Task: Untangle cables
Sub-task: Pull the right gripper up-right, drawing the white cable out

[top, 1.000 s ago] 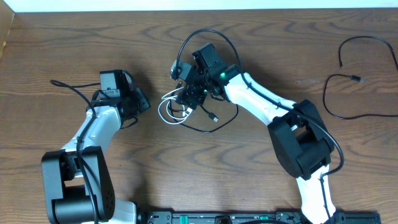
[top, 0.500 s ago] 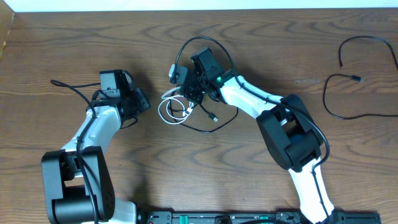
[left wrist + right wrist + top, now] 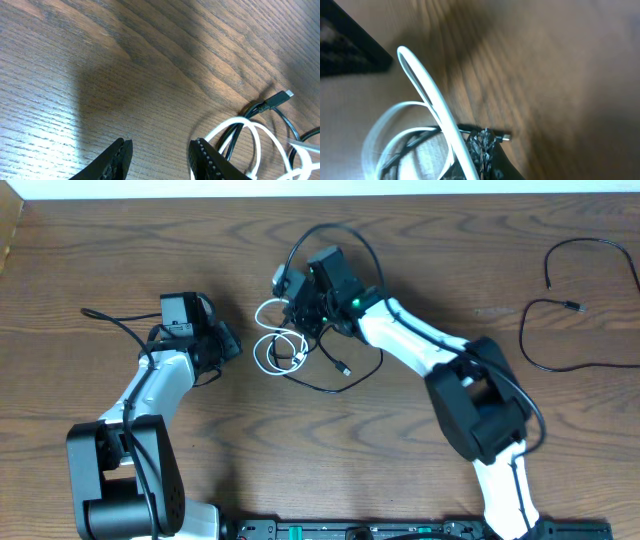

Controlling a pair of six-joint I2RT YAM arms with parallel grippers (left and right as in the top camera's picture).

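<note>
The white cable (image 3: 262, 352) lies in loops at the table's middle, tangled with the black cable (image 3: 340, 363). My right gripper (image 3: 298, 308) sits at the upper edge of the tangle, shut on the white cable. In the right wrist view the white cable (image 3: 427, 90) runs taut along the shut fingertips (image 3: 482, 142), and the black cable's plug (image 3: 504, 136) lies just behind them. My left gripper (image 3: 232, 345) hovers left of the tangle, open and holding nothing. In the left wrist view the gripper (image 3: 160, 150) has bare wood between its jaws, with the white loop (image 3: 257, 137) and a black plug (image 3: 280, 97) to its right.
Two more thin black cords (image 3: 585, 250) (image 3: 540, 345) lie at the far right of the table. The left arm's own thick wire (image 3: 110, 320) trails off to the far left. A pale strip runs along the table's back edge (image 3: 320, 188).
My right gripper has shut and shifted slightly up and left. One white loop has been drawn upward toward it. The left arm has not moved.
</note>
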